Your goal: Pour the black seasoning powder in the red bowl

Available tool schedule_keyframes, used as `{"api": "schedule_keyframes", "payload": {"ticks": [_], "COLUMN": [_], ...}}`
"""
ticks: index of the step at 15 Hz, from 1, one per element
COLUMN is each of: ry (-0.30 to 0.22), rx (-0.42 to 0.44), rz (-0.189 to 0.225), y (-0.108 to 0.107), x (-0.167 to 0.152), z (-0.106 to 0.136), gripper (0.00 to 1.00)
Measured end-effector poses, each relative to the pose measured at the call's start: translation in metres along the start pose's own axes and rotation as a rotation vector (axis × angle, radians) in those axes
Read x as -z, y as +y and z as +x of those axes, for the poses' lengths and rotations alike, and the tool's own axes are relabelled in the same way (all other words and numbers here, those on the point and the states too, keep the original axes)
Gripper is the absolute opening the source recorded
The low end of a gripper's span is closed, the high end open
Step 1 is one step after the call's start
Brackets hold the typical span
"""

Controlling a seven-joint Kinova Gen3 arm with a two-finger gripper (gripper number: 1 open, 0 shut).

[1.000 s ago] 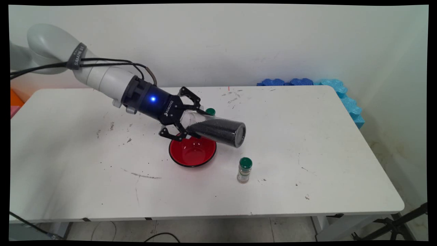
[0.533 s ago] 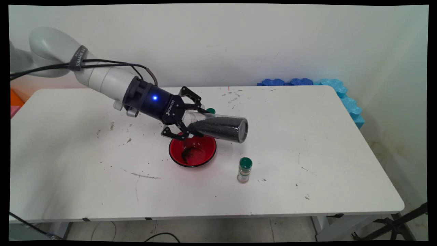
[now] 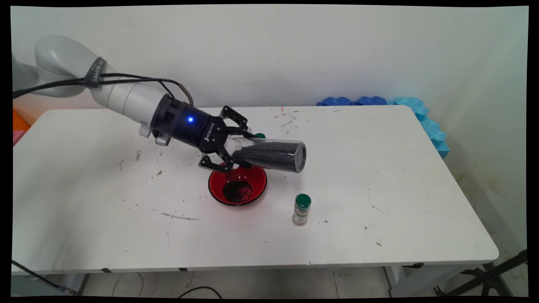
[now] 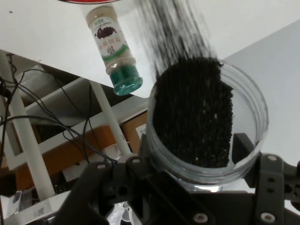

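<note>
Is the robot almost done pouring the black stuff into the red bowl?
Not nearly. A small dark heap already lies in the red bowl. The gripper holds the clear jar tipped on its side above the bowl, and black grains are streaming out in the hand view. Most of the grains are in the jar, so plenty is left.

Behind the gripper (image 3: pixel 230 152), a green-capped thing (image 3: pixel 260 135) peeks out, mostly hidden by the clear jar (image 3: pixel 269 155). In the hand view, the red bowl (image 4: pixel 89 1) is a sliver at the top edge, and the falling black grains (image 4: pixel 176 28) blur into streaks.
</note>
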Motion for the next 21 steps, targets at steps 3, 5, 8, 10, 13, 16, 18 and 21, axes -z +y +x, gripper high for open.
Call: {"api": "schedule_keyframes", "payload": {"ticks": [3, 5, 8, 10, 13, 16, 18, 21], "ry": [-0.006, -0.012, -0.018, -0.022, -0.029, -0.035, -0.039, -0.042], "rx": [0.014, 0.021, 0.028, 0.032, 0.040, 0.047, 0.051, 0.051], "rz": [-0.008, -0.016, -0.022, -0.025, -0.034, -0.041, -0.045, -0.050], "y": [-0.0001, 0.0000, 0.0000, -0.0002, 0.0000, 0.0002, 0.0003, 0.0003], "x": [0.0003, 0.0005, 0.0008, 0.0010, 0.0008, 0.0005, 0.0002, 0.0003], "z": [-0.0007, -0.0015, -0.0022, -0.0024, -0.0033, -0.0037, -0.0039, -0.0039], "gripper": [0.00, 0.00, 0.00, 0.00, 0.00, 0.00, 0.00, 0.00]}}
